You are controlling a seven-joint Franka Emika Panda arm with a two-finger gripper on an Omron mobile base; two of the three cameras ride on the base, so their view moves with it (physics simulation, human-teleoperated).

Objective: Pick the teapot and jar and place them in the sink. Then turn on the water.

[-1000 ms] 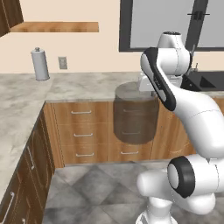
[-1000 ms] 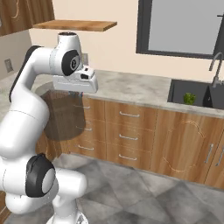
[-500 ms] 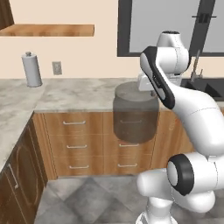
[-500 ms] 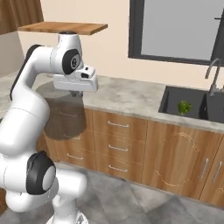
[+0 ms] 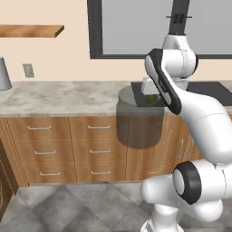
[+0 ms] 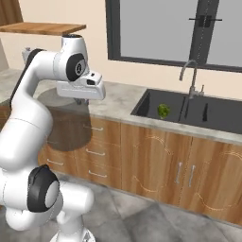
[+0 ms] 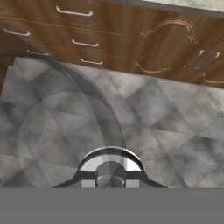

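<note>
Jar (image 5: 139,118) clamped in gripper (image 7: 110,175), hanging off counter's front edge; sink (image 6: 198,112) and tap ahead.

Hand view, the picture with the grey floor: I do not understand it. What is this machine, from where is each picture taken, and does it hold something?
The machine is a white robot arm on a driving base in a rendered kitchen. Two pictures come from cameras on the base, behind the arm to its left and right. The third comes from a camera on the hand, looking down along the jaws. The jaws are closed on the jar, a big see-through grey cylinder hanging before the drawers; the hand view looks through it at the floor tiles. In the counter sits the black sink with its faucet; a small green thing lies inside.
</note>
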